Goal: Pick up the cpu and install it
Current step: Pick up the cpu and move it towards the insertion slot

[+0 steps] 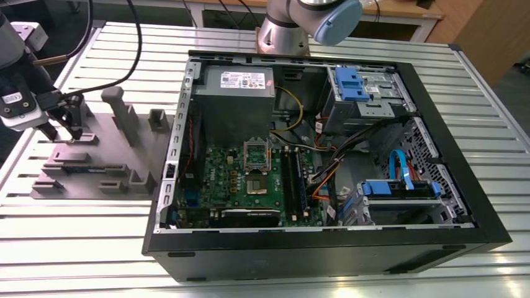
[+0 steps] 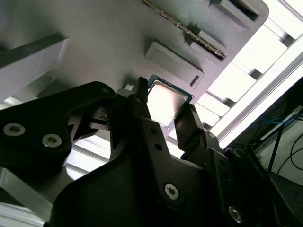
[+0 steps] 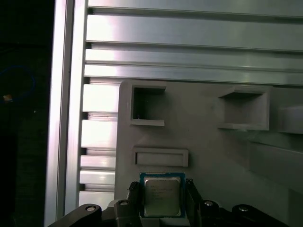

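The cpu (image 3: 162, 198), a small flat square chip with a pale, shiny metal top and a thin green rim, was held above the grey plastic fixture block (image 3: 203, 142), near one edge of that block. In both wrist views the black metal gripper (image 3: 162, 185) had its two slim fingers (image 3: 135, 198) set against opposite sides of the chip. I read the claw as clenched on the cpu (image 2: 166, 100), with the chip lifted clear of the block's matte surface.

Just beyond the chip on the block I saw a low raised rectangular bar (image 3: 161, 157), and farther along two box-shaped recesses (image 3: 147, 105) moulded into the same smooth grey plastic. A thin strip with a gold-toned edge (image 2: 189, 29) stood in a slot elsewhere on the block (image 2: 109, 42).

In the exterior view the gripper (image 1: 64, 135) stood over the end of the block (image 1: 99, 180) toward the exterior view's left, where low slotted pieces rose from it. The block rested on a table of ribbed silver aluminium slats (image 1: 83, 248). Beside the block, toward the exterior view's right, sat an open black computer case (image 1: 331, 251) holding a green motherboard (image 1: 248, 183) with a rectangular metal socket frame (image 1: 257, 155).
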Motion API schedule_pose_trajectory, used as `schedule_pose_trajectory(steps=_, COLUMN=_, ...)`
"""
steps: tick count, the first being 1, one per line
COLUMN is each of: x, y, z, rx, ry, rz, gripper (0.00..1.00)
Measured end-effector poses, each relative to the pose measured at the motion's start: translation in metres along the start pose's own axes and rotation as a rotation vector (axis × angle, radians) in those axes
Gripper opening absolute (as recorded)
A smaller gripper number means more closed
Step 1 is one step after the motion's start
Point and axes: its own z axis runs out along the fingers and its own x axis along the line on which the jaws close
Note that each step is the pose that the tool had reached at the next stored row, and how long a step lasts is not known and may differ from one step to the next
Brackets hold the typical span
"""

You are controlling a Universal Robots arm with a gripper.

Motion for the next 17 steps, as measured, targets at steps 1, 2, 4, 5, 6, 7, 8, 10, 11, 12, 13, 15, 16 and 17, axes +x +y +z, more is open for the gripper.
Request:
schedule_pose_trajectory(steps=1, x=0.0000, y=0.0000, z=-0.0006, rx=0.0000, ry=0.0001, rz=0.000, gripper=0.47)
schedule_pose_trajectory(steps=2, x=0.0000, y=0.0000, z=-0.0013, rx=0.0000, ry=0.0001, rz=0.000, gripper=0.47)
schedule_pose_trajectory(steps=4, x=-0.0001, y=0.0001, z=-0.0024, rx=-0.0001, ry=-0.0001, rz=0.000, gripper=0.47)
schedule_pose_trajectory(steps=5, x=-0.0001, y=0.0001, z=-0.0028, rx=-0.0001, ry=-0.0001, rz=0.000, gripper=0.47)
schedule_pose_trajectory(steps=6, x=-0.0001, y=0.0001, z=-0.0032, rx=-0.0002, ry=-0.0002, rz=0.000, gripper=0.47)
schedule_pose_trajectory(steps=7, x=-0.0001, y=0.0001, z=-0.0035, rx=-0.0002, ry=-0.0003, rz=0.000, gripper=0.47)
schedule_pose_trajectory(steps=8, x=-0.0001, y=0.0001, z=-0.0039, rx=-0.0001, ry=-0.0002, rz=0.000, gripper=0.47)
schedule_pose_trajectory(steps=10, x=-0.0001, y=0.0002, z=-0.0047, rx=-0.0001, ry=-0.0001, rz=0.000, gripper=0.47)
schedule_pose_trajectory(steps=11, x=-0.0001, y=0.0002, z=-0.0052, rx=0.0000, ry=0.0000, rz=0.000, gripper=0.47)
schedule_pose_trajectory(steps=12, x=-0.0001, y=0.0002, z=-0.0057, rx=0.0000, ry=0.0000, rz=0.000, gripper=0.47)
schedule_pose_trajectory(steps=13, x=-0.0001, y=0.0002, z=-0.0061, rx=-0.0001, ry=-0.0001, rz=0.000, gripper=0.47)
schedule_pose_trajectory(steps=15, x=-0.0001, y=0.0002, z=-0.0069, rx=-0.0001, ry=-0.0001, rz=0.000, gripper=0.47)
schedule_pose_trajectory(steps=16, x=-0.0001, y=0.0003, z=-0.0073, rx=-0.0001, ry=-0.0001, rz=0.000, gripper=0.47)
schedule_pose_trajectory(steps=17, x=-0.0001, y=0.0003, z=-0.0077, rx=-0.0001, ry=-0.0002, rz=0.000, gripper=0.47)
